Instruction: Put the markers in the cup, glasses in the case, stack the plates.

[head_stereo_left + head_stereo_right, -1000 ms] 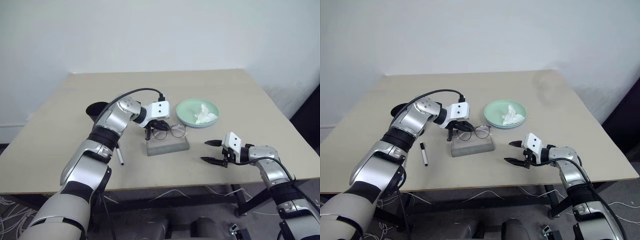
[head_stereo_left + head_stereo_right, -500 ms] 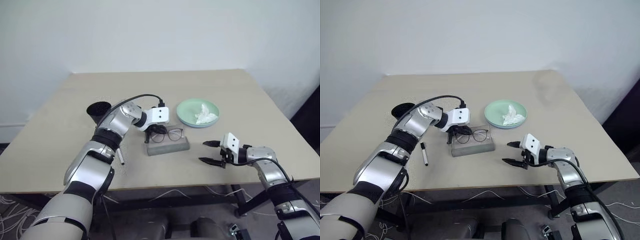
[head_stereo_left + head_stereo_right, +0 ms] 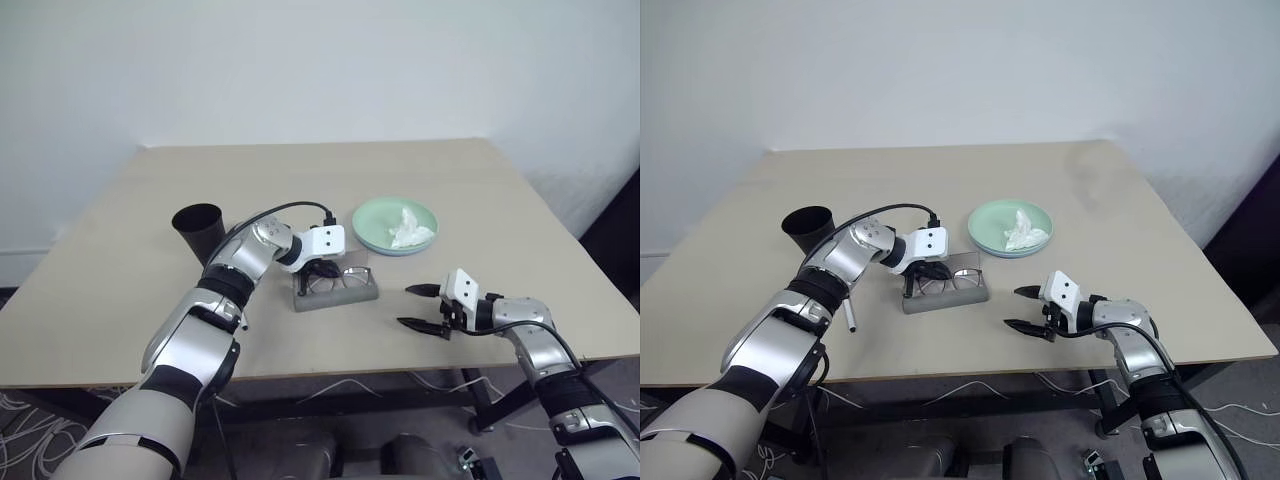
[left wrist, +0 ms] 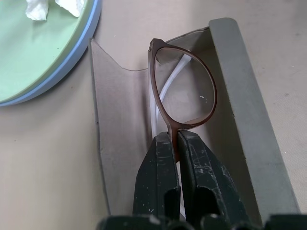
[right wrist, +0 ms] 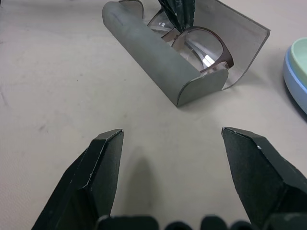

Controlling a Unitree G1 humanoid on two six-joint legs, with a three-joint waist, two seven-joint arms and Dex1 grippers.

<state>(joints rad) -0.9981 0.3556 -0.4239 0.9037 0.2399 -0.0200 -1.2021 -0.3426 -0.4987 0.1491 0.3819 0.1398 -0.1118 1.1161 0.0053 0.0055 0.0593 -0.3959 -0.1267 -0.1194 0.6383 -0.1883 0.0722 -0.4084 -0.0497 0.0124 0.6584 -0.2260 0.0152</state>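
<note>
My left gripper (image 3: 318, 271) is shut on the bridge of the glasses (image 4: 182, 96), whose lenses sit down inside the open grey case (image 3: 336, 294) between its front wall (image 4: 249, 120) and its translucent lid. The black cup (image 3: 198, 229) stands upright to the left, behind my left forearm. A marker (image 3: 849, 319) lies on the table, mostly hidden under that arm. The mint green plate (image 3: 380, 219) rests on the light blue one (image 4: 72, 62), right of the case. My right gripper (image 3: 425, 307) hovers open over bare table near the case's right end, holding nothing.
A crumpled white tissue (image 3: 411, 230) lies in the green plate. The beige table (image 3: 470, 190) has free room at the back and on the right. Its front edge runs just below my right gripper. A black cable (image 3: 285, 208) arches over my left wrist.
My left gripper has come down with the glasses, from just above the case to inside it. The right gripper has kept still and open.
</note>
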